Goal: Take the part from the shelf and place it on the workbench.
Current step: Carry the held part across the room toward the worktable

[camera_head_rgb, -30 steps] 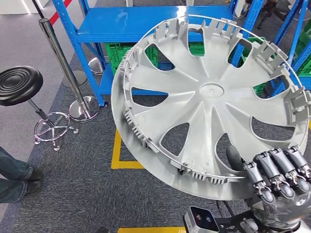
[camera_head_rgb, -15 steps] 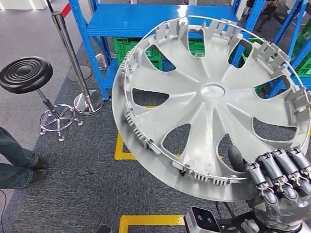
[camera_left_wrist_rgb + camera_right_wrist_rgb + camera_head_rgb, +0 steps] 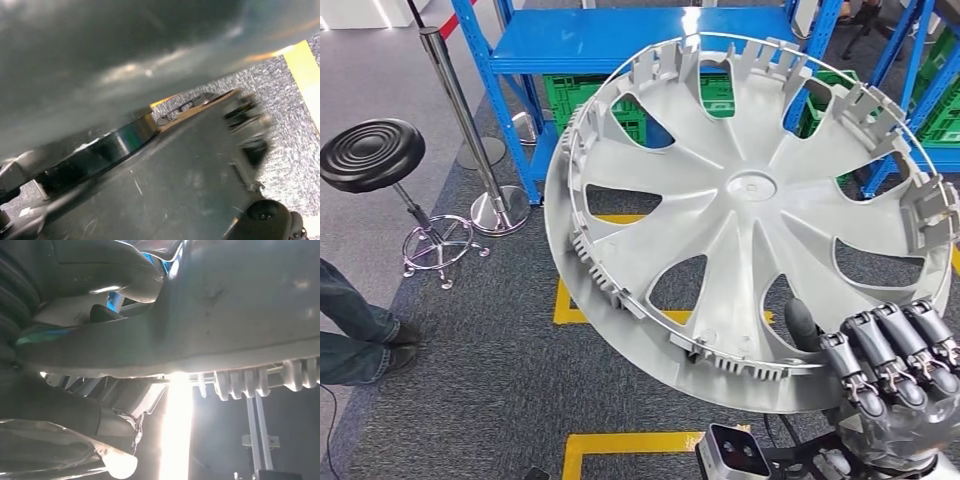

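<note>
Hubcap (image 3: pixel 754 190) rim in right hand (image 3: pixel 897 365)

We are seeing a black stool (image 3: pixel 371 155) standing on grey carpet (image 3: pixel 471 370), with a chrome post (image 3: pixel 463 120) on its round base just beside it. Green crates (image 3: pixel 580 95) are sitting under the blue rack. Yellow tape (image 3: pixel 622 442) is marking the floor. A person's leg (image 3: pixel 354 330) is showing nearby.

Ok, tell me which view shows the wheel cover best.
Head view: the whole wheel cover shows, spokes and rim, with the right robot hand gripping its edge. The right wrist view catches its underside rim; the left wrist view is a blur.
</note>
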Controlling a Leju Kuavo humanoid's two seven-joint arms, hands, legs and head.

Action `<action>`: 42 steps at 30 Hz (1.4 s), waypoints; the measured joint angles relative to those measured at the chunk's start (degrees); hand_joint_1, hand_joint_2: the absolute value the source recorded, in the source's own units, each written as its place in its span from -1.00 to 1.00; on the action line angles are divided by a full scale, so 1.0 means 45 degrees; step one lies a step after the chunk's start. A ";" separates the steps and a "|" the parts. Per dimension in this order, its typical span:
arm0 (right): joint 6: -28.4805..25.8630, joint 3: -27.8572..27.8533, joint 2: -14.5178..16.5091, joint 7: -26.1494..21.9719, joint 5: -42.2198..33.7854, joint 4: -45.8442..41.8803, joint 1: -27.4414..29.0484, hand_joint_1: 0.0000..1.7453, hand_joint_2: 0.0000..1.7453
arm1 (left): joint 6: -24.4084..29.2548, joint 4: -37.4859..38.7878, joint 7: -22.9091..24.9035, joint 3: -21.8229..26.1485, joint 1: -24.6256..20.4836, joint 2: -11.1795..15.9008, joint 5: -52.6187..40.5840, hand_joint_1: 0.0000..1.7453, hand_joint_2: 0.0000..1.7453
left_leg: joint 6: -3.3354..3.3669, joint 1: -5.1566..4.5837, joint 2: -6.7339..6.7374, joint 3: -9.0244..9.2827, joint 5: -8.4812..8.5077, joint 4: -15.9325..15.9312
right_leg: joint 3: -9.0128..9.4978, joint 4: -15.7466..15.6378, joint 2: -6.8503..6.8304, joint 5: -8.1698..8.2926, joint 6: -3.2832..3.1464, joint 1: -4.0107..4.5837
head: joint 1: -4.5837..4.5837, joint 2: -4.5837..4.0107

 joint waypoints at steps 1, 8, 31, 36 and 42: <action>0.0000 0.0001 0.0000 0.0005 0.0000 0.0000 -0.0006 1.00 1.00 | 0.0000 0.0000 -0.0006 0.0000 -0.0003 -0.0001 0.0000 -1.00 -1.00 | 0.0054 -0.0008 -0.0009 0.0399 0.0233 -0.0785 | -0.0032 0.0021 0.0007 0.0021 0.0054 0.0018 | 0.0004 0.0000; 0.0000 0.0001 0.0000 0.0021 0.0000 0.0000 -0.0022 1.00 1.00 | 0.0005 0.0000 -0.0028 0.0000 0.0039 -0.0041 0.0000 -1.00 -1.00 | 0.0278 -0.0109 -0.0027 0.0533 0.0486 -0.1555 | -0.0230 -0.0030 0.0029 0.0218 0.0134 0.0018 | 0.0024 0.0000; 0.0000 0.0124 -0.0005 0.0597 0.0000 -0.0034 -0.0023 1.00 1.00 | -0.0058 0.0000 -0.0033 0.0000 0.0056 -0.0107 -0.0040 -1.00 -1.00 | 0.0756 -0.0104 0.0490 0.0221 0.1122 -0.1944 | -0.1210 0.2166 -0.0093 -0.0660 0.0800 -0.0163 | 0.0123 0.0000; -0.0001 0.0176 -0.0005 0.0610 0.0000 -0.0055 -0.0098 1.00 1.00 | -0.0040 0.0000 -0.0033 0.0000 0.0057 -0.0089 -0.0095 -1.00 -1.00 | 0.0304 -0.0147 0.0783 0.0105 0.0946 -0.1506 | -0.0078 0.0142 -0.0383 -0.0172 0.0419 -0.0082 | 0.0129 0.0000; 0.0000 0.0176 -0.0005 0.0549 0.0002 -0.0056 -0.0117 1.00 1.00 | -0.0010 0.0000 -0.0033 0.0000 0.0065 -0.0084 -0.0112 -1.00 -1.00 | -0.0025 -0.0025 0.0164 -0.0947 -0.0826 0.1239 | -0.0324 0.0200 0.0197 0.0082 -0.0033 -0.0079 | 0.0049 0.0000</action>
